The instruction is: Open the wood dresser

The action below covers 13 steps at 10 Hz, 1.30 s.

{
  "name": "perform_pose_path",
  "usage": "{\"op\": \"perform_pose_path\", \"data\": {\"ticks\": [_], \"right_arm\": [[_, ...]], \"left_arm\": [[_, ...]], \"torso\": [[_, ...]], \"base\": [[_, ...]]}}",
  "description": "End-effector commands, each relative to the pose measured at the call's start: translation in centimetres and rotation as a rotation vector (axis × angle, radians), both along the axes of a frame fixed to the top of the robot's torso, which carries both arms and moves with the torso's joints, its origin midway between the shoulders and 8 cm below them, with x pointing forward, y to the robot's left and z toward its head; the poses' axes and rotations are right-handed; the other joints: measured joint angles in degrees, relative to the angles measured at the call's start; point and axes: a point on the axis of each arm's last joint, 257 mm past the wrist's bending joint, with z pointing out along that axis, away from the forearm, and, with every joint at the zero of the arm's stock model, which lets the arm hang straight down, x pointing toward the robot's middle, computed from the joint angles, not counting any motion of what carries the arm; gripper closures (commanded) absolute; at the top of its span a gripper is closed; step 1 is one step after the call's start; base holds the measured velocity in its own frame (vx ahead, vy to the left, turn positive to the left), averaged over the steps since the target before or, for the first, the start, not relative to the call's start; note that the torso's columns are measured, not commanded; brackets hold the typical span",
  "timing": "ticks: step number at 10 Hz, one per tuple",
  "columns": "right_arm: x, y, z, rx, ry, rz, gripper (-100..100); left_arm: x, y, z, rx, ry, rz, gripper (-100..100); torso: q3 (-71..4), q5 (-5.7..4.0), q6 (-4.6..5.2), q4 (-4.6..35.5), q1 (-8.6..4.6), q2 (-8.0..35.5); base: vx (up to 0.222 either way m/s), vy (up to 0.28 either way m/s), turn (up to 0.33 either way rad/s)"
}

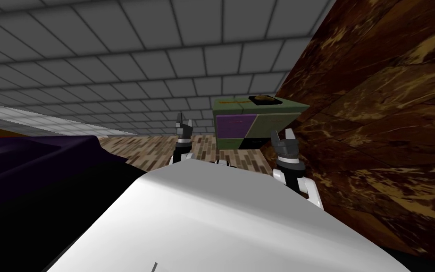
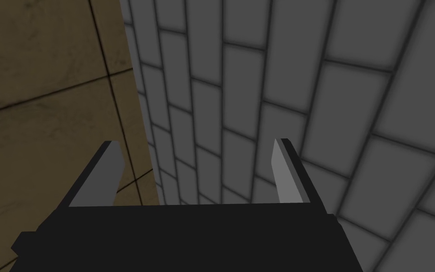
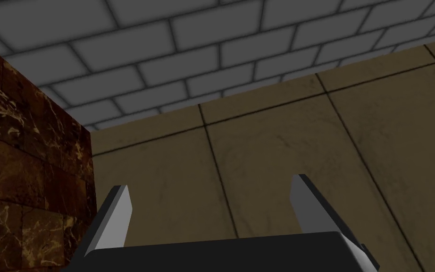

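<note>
The dresser (image 1: 254,122) stands ahead across the floor, an olive green box with a purple front panel (image 1: 233,125) and a dark gap low on its front. A brown object (image 1: 263,99) lies on its top. Its fronts look shut, apart from that dark gap. My left gripper (image 1: 184,123) is raised just left of the dresser in the head view, well short of it; its fingers (image 2: 111,170) stand open and hold nothing. My right gripper (image 1: 282,137) is raised below the dresser's right corner, also open, fingers (image 3: 117,217) apart and empty.
A dark brown marbled wall (image 1: 381,123) runs close along my right side up to the dresser. A dark purple piece of furniture (image 1: 37,165) lies low at my left. Striped plank floor (image 1: 150,151) stretches between me and the dresser, with a grey tiled wall (image 1: 131,61) behind.
</note>
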Motion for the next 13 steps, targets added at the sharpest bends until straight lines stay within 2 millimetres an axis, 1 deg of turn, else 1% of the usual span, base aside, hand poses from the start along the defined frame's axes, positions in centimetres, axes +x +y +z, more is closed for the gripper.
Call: {"op": "perform_pose_path", "data": {"ticks": [1, 2, 3, 4, 5, 7, 8, 9, 10, 11, 12, 13], "right_arm": [[0.4, -1.0, -0.7, -0.133, -0.016, -0.084, -100], [0.4, -1.0, -0.7, -0.154, -0.024, -0.101, -100], [0.7, -1.7, -1.1, -0.224, -0.027, -0.142, -100], [0.7, -1.7, -1.1, -0.246, -0.035, -0.16, -100], [1.0, -2.5, -1.6, -0.316, -0.037, -0.201, -100], [1.0, -2.5, -1.6, -0.344, -0.048, -0.224, -100], [1.3, -3.3, -2.1, -0.42, -0.051, -0.27, -100], [1.3, -3.3, -2.1, -0.437, -0.058, -0.283, -100], [1.6, -4.1, -2.7, -0.505, -0.057, -0.324, -100], [1.6, -4.1, -2.7, -0.526, -0.065, -0.34, -100], [1.9, -5.1, -3.3, -0.589, -0.061, -0.377, -100], [1.9, -5.1, -3.3, -0.609, -0.069, -0.392, -100]], "left_arm": [[0.0, 0.0, 0.0, 0.0, 0.0, 0.0, 0], [0.0, 0.0, 0.0, 0.0, 0.0, 0.0, 0], [0.0, 0.0, 0.0, 0.0, 0.0, 0.0, 0], [0.0, 0.0, 0.0, 0.0, 0.0, 0.0, 0], [0.0, 0.0, 0.0, 0.0, 0.0, 0.0, 0], [0.0, 0.0, 0.0, 0.0, 0.0, 0.0, 0], [0.0, 0.0, 0.0, 0.0, 0.0, 0.0, 0], [0.0, 0.0, 0.0, 0.0, 0.0, 0.0, 0], [0.0, 0.0, 0.0, 0.0, 0.0, 0.0, 0], [0.0, 0.0, 0.0, 0.0, 0.0, 0.0, 0], [0.0, 0.0, 0.0, 0.0, 0.0, 0.0, 0], [0.0, 0.0, 0.0, 0.0, 0.0, 0.0, 0]], "torso": [[0.02, -0.03, 0.01, 0.0, -0.12, 0.06], [0.02, -0.02, 0.0, 0.01, -0.05, 0.04], [0.04, 0.0, 0.01, 0.02, -0.03, 0.09], [0.01, 0.01, 0.0, 0.0, 0.03, 0.02], [0.01, 0.0, 0.01, 0.0, -0.05, 0.04], [0.05, 0.0, 0.01, 0.02, -0.06, 0.11], [0.11, -0.07, 0.01, 0.05, -0.26, 0.19], [0.05, -0.04, 0.0, 0.02, -0.08, 0.08], [0.02, 0.01, 0.01, 0.01, -0.01, 0.05], [-0.02, 0.03, 0.0, -0.01, 0.13, -0.03], [-0.02, 0.02, 0.01, -0.01, 0.0, -0.01], [-0.02, -0.01, 0.0, -0.01, -0.03, -0.01]], "base": [[0.072, 0.099, 0.019], [0.06, 0.097, 0.006], [0.083, 0.111, 0.019], [0.079, 0.094, 0.007], [0.074, 0.126, 0.022], [0.044, 0.066, 0.002], [0.052, 0.067, 0.024], [0.049, 0.072, 0.011], [0.067, 0.108, 0.026], [0.073, 0.086, 0.008], [0.086, 0.088, 0.025], [0.076, 0.077, 0.012]]}}
